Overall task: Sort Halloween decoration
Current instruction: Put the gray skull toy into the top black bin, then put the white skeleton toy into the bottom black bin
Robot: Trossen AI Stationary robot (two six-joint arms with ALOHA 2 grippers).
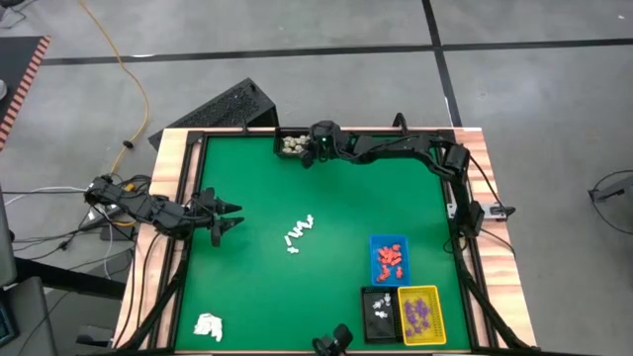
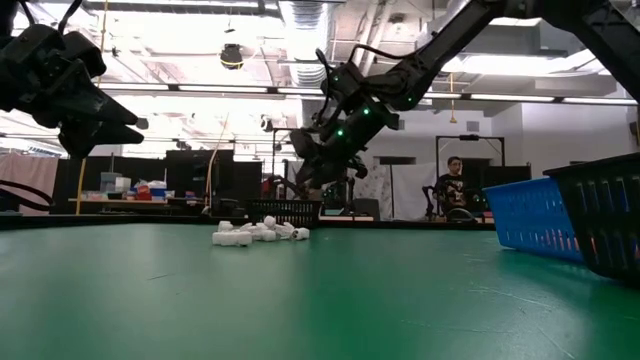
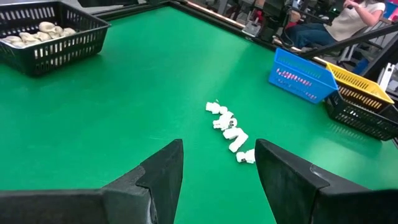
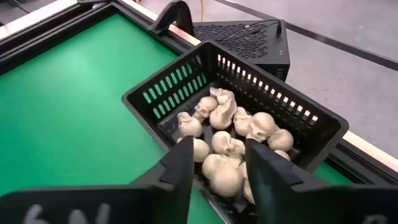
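Cream skull pieces point(image 4: 230, 134) lie heaped in a black tray point(image 4: 180, 78) at the table's far edge point(image 1: 292, 145). My right gripper point(image 4: 217, 174) hangs over the tray's near side, slanting down, open, with nothing between its fingers; it also shows in the high view point(image 1: 309, 158). A short row of white pieces point(image 1: 299, 230) lies on the green mat at mid-table. My left gripper point(image 1: 235, 216) hovers open at the table's left side, pointing toward the white pieces point(image 3: 229, 132).
At the near right stand a blue tray point(image 1: 389, 259) with orange-red pieces, a black tray point(image 1: 377, 314) with white pieces and a yellow tray point(image 1: 419, 314) with purple ones. A white wad point(image 1: 209, 325) lies at the near left. A raised frame point(image 1: 183, 178) rims the mat.
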